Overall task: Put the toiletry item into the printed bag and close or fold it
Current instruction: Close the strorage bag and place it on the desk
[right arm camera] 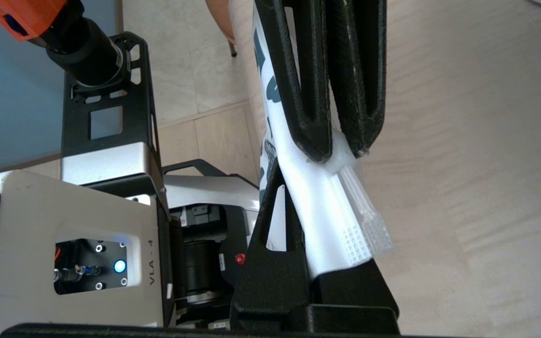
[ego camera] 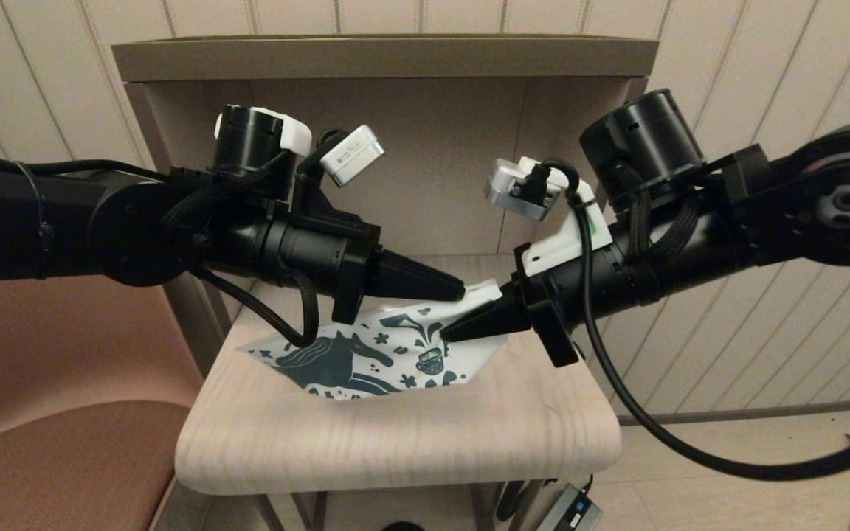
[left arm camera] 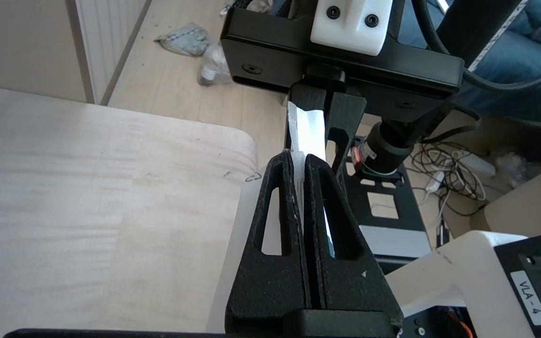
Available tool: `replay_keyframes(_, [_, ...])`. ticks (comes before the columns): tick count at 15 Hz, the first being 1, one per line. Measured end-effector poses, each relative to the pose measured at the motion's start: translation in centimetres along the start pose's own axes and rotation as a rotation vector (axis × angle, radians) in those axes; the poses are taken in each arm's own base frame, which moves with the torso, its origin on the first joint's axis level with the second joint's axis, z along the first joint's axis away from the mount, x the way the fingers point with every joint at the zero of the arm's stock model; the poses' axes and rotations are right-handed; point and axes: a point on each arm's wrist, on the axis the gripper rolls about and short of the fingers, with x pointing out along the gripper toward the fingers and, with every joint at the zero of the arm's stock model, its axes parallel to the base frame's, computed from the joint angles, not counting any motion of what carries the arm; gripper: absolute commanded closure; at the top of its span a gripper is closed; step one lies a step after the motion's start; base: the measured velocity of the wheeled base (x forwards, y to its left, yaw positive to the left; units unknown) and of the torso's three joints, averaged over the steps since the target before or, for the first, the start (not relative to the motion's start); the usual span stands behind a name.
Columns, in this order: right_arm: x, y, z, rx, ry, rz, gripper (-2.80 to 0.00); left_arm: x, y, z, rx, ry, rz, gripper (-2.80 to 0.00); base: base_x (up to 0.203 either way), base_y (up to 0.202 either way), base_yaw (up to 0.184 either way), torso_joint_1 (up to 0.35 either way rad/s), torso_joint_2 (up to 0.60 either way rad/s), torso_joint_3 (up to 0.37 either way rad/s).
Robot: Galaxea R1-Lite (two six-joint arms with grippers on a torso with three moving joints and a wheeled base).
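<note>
Horse-printed white pouch (ego camera: pixel 366 354) is resting on the pale wooden table (ego camera: pixel 395 435), left gripper (ego camera: pixel 460 290) and right gripper (ego camera: pixel 446 333) both pinching its top edge.

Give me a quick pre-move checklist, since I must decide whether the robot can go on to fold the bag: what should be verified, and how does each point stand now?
1. Left gripper shut on the printed bag: ok; the left wrist view shows white edge clamped.
2. Right gripper shut on the bag's edge: ok; the right wrist view shows it pinched.
3. Both grips at the same end of the bag, close together: ok.
4. Toiletry item inside the bag: cannot tell; it shows in no view.
5. Bag's lower part resting on the wooden table: ok.
6. Bag's mouth closed: cannot tell.
</note>
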Motion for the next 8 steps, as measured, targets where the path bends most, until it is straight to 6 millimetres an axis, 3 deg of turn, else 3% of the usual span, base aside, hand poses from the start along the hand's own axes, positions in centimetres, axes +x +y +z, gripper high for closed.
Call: replay_keyframes(8, [-0.6,-0.46,-0.36,0.005,-0.008,-0.025,0.0,-0.4,0.14,0.02,0.002,-0.003,0.013,0.0,0.0,0.0,0.0,0.0,0.0,0.0])
